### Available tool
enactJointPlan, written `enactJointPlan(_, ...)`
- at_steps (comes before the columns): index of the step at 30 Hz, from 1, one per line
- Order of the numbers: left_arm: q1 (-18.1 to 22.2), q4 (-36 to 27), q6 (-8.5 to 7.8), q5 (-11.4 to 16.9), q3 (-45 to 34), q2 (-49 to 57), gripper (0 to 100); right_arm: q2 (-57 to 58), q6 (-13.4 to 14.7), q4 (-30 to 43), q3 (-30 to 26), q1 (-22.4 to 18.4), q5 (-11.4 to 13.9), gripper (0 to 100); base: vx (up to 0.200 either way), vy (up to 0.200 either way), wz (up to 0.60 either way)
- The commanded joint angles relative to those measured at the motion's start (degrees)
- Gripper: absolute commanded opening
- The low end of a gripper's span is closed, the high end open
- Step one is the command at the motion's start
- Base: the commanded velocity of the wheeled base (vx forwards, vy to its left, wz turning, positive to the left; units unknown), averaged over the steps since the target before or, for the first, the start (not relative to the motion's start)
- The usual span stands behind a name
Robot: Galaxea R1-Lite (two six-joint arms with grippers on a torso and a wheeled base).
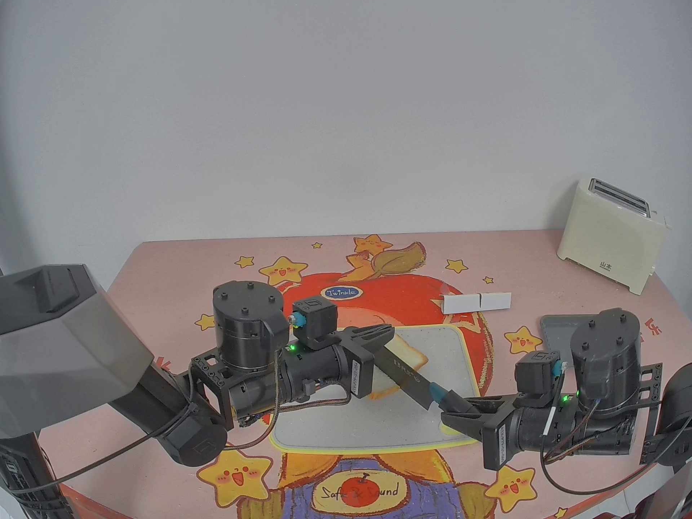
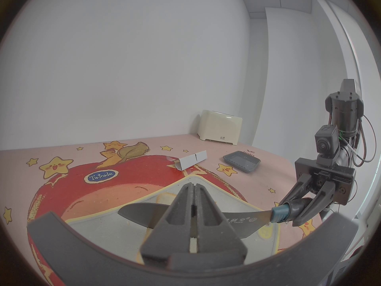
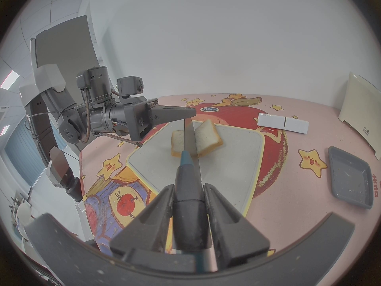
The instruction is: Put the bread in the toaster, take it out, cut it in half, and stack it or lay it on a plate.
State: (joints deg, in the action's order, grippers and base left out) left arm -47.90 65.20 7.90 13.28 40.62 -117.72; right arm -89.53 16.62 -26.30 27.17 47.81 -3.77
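A slice of toasted bread (image 1: 409, 358) lies on the pale cutting board (image 1: 440, 419) in the middle of the table. My right gripper (image 1: 454, 403) is shut on the blue handle of a knife (image 1: 407, 378). The blade stands on edge across the bread (image 3: 206, 136). My left gripper (image 1: 386, 334) is shut and hovers just over the bread's far-left side, close to the knife's tip. In the left wrist view the shut fingers (image 2: 178, 211) hide most of the bread (image 2: 164, 198). The cream toaster (image 1: 613, 236) stands at the back right, its slots empty.
A dark grey plate (image 1: 559, 329) sits right of the board, in front of the toaster. A small white folded card (image 1: 476, 302) lies behind the board. The table's front edge is close below both arms.
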Motion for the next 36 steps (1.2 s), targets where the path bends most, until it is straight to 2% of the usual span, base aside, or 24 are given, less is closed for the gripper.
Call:
enactJointPlan(1, 0.1, 0.3, 0.01, 0.0, -0.4, -0.2, 0, 0.0, 0.0, -0.4, 0.2, 0.0, 0.0, 0, 0.000, 0.000, 0.00)
enactJointPlan(36, 0.3, 0.3, -0.08, 0.0, 0.7, -0.1, 0, -0.4, 0.0, -0.3, 0.1, 0.0, 0.1, 0, 0.000, 0.000, 0.00)
